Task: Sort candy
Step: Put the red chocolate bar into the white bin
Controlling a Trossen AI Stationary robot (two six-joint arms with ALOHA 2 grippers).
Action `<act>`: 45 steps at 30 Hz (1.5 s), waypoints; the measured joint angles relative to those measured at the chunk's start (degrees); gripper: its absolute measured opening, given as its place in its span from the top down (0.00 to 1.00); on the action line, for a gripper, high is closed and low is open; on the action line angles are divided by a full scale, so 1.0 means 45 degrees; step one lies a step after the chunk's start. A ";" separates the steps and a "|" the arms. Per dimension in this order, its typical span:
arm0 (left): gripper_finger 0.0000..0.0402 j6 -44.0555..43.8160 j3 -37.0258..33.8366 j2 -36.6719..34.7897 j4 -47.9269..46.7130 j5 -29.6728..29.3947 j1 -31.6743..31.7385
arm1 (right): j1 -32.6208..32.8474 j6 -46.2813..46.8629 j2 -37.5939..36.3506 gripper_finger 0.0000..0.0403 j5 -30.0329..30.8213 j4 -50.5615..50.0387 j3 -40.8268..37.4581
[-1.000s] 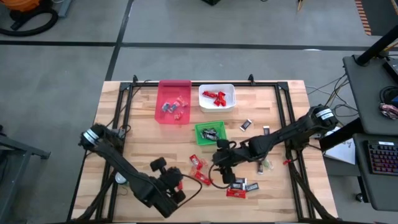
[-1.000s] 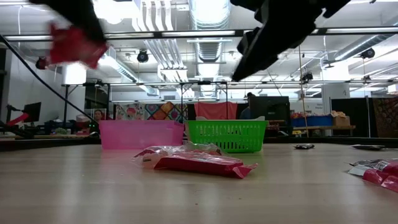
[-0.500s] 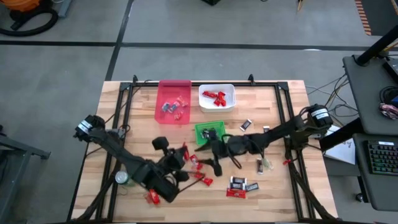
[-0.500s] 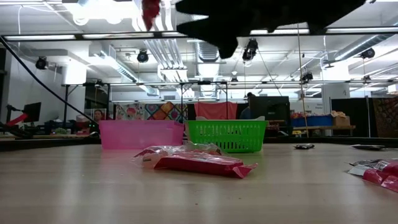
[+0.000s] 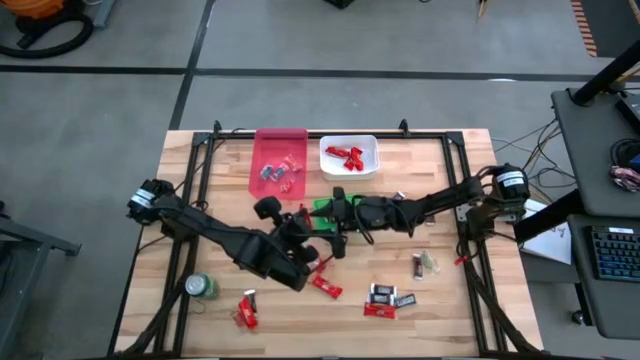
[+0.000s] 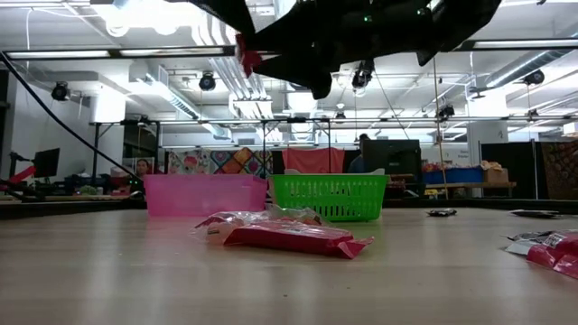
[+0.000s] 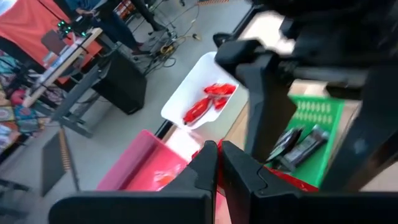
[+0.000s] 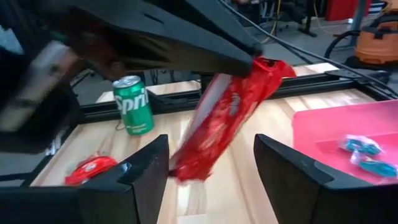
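Observation:
My left gripper (image 5: 300, 228) is over the middle of the table, shut on a red-wrapped candy (image 8: 227, 115), which also shows in the high view as a red candy (image 5: 301, 216). My right gripper (image 8: 211, 180) is open and points toward the table's left. Its fingers stand either side of that candy without touching it, beside the green bin (image 5: 345, 212). Other red candies (image 5: 325, 286) and dark candies (image 5: 385, 295) lie flat on the wood. The pink bin (image 5: 280, 160) and white bin (image 5: 350, 155) hold several sweets. My left gripper pinches the red candy by its upper wrapper end (image 8: 268, 65) between its two fingertips (image 8: 245, 57). The candy is lifted clear of the table and hangs slanting below the fingers.
A green can (image 5: 200, 287) stands near the table's near-left corner, with a red candy (image 5: 245, 310) beside it. Loose sweets lie right of centre, among them a dark one (image 5: 418, 265). In the low view, red candies (image 6: 284, 236) lie in front of the bins.
My left gripper has risen from near the table's near edge and moved toward the far side and the bins, carrying the red candy lifted clear. My right gripper has left the loose candies at near right and moved toward the far left, ending beside the green bin, facing the held candy.

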 joint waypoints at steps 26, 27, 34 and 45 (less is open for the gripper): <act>0.83 0.0277 0.0000 -0.0199 0.1775 0.1363 -0.0015 | -0.0012 0.0114 -0.0128 0.93 -0.0040 -0.0830 0.0000; 0.81 0.0295 0.0000 -0.0280 0.1753 0.1363 -0.0015 | -0.0029 0.0129 -0.0202 0.93 -0.0037 -0.1048 0.0000; 0.78 0.0696 0.0000 -0.1299 0.0800 0.1615 -0.0015 | -0.0409 0.0273 -0.0850 0.93 0.0093 -0.3612 0.0203; 0.81 0.2313 -0.1095 -0.2679 0.0109 0.2299 -0.0550 | -0.2684 -0.0714 -0.1078 0.93 0.2143 -0.9390 0.1761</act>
